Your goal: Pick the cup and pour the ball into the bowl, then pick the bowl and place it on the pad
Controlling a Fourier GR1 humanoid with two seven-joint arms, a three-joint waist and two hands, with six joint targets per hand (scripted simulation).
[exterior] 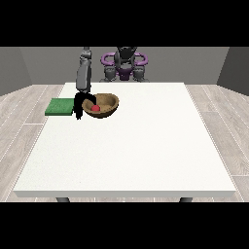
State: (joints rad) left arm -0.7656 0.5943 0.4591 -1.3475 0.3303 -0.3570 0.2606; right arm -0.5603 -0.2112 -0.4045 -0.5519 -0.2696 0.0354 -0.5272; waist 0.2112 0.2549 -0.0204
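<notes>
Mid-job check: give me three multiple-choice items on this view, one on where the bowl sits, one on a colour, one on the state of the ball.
1. Where is the bowl?
A. On the white table, right of the green pad
B. On the green pad
C. On the floor

2. What colour is the ball?
A. Blue
B. Red
C. Yellow

3. Where does the ball lie?
A. On the pad
B. Loose on the table
C. Inside the bowl

Answers: 1 A, the bowl rests on the tabletop beside the pad, with the robot hand at the view's left by its rim. 2 B, it shows red against the brown bowl. 3 C, the bowl's wall surrounds it.
</notes>
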